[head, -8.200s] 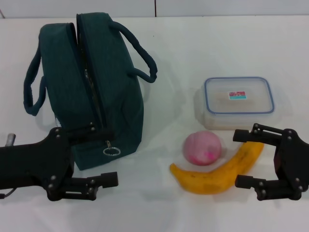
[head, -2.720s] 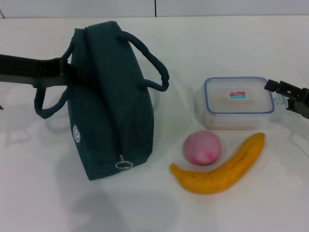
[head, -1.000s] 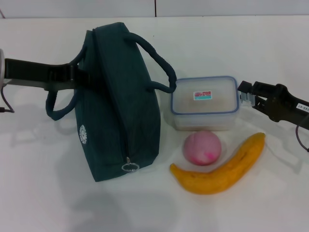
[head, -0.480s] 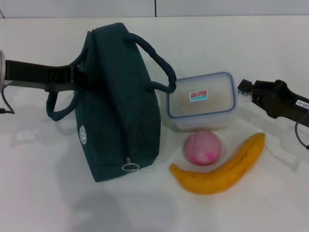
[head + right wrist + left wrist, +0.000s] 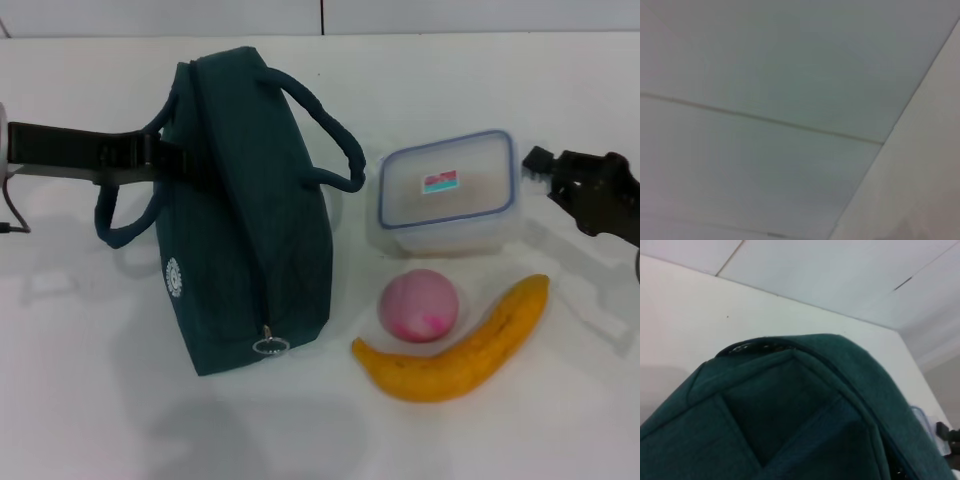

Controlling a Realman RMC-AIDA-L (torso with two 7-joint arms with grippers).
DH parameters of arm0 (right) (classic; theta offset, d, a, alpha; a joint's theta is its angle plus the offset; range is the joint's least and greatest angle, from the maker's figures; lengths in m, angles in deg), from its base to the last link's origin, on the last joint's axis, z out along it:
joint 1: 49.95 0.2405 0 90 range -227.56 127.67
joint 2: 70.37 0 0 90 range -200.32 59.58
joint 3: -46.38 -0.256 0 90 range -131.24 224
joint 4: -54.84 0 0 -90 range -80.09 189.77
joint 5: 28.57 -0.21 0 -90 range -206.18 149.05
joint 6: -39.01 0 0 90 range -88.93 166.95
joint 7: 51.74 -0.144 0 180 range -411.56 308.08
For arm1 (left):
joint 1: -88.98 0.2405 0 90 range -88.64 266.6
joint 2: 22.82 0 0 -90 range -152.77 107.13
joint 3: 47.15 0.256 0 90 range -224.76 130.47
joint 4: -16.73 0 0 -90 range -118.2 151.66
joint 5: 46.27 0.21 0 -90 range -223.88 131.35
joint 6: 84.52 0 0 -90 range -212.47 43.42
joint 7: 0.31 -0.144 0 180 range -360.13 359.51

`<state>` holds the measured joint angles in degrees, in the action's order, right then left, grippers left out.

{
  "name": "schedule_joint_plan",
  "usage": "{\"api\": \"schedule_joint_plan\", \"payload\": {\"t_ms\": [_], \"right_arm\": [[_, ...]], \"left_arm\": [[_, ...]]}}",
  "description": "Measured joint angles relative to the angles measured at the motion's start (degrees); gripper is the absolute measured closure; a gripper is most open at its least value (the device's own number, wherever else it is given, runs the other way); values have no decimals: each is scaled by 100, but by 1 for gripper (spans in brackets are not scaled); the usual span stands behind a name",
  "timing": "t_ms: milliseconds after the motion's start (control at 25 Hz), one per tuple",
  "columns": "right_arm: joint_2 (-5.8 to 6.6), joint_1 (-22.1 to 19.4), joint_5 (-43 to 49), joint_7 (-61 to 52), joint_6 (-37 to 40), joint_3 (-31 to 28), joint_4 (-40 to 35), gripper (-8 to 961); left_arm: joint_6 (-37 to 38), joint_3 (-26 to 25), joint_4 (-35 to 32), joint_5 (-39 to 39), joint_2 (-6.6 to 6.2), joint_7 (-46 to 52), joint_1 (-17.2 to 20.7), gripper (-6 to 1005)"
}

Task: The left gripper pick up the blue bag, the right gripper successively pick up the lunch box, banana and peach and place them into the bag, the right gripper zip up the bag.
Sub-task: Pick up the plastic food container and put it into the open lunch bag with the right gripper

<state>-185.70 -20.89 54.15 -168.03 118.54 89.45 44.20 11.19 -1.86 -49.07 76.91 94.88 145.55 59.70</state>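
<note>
On the white table (image 5: 560, 420), head view: the blue bag (image 5: 250, 210) stands upright at left of centre, its zip undone, the edges lying together along the top ridge and the ring pull (image 5: 266, 346) hanging at the near end, a small round white logo on its left face. The left gripper (image 5: 165, 160) reaches in from the left edge at the level of the bag's upper left side, against the loop handle there; its fingers are hidden by handle and fabric, so their spread and what they hold cannot be told. Open table lies all along the near edge and to the bag's left.

The lunch box (image 5: 447, 190), clear with a blue-rimmed lid and a red-and-teal sticker, sits tilted just right of the bag's far handle. The right gripper (image 5: 545, 170) is at the right edge, its jaws closed on the box's right end. Nearer the camera lie the pink peach (image 5: 419, 305) and, touching its right side, the curved yellow banana (image 5: 455, 350).

In the left wrist view, teal fabric (image 5: 790, 415) fills the lower part of the frame.
</note>
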Motion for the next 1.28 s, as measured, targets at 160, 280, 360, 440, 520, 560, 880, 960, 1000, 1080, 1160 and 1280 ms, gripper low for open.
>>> {"api": "schedule_joint_plan", "payload": {"t_ms": [160, 280, 360, 440, 520, 560, 880, 960, 1000, 1080, 1160, 1280], "right_arm": [[-4, -180, -292, 23, 116, 0, 12, 851], [-2, -293, -532, 106, 268, -4, 15, 845], [2, -364, -669, 144, 394, -13, 17, 841], [6, -410, -745, 164, 495, -17, 19, 838], [11, -472, -857, 205, 605, -17, 24, 834], [14, -502, -931, 221, 656, -18, 26, 832], [40, -651, -1397, 300, 1030, -79, 28, 816], [39, -673, -1507, 300, 1140, -80, 28, 812], [40, -675, -1565, 300, 1229, -80, 28, 810], [39, -661, -1664, 299, 1402, -79, 28, 806], [37, -622, -1777, 274, 1619, -80, 28, 802], [27, -528, -1910, 215, 1896, -78, 28, 797]], "left_arm": [[55, -2, 0, -289, -6, -59, 31, 969], [109, -3, 0, -432, -12, -45, 45, 969], [170, -2, 0, -542, -13, -50, 51, 969], [266, 2, 0, -665, -13, -60, 56, 970], [310, 6, -1, -708, -10, -52, 56, 970], [316, 8, -2, -723, -5, -42, 56, 970], [321, 11, 8, -727, 16, -23, 30, 969], [318, 15, 52, -725, 10, -23, 7, 969], [316, 18, 76, -724, 2, -22, 1, 969], [309, 18, 125, -724, -5, -26, -16, 970], [300, 10, 196, -721, -7, -41, -45, 970], [292, 8, 290, -712, -8, -54, -68, 970]]}}
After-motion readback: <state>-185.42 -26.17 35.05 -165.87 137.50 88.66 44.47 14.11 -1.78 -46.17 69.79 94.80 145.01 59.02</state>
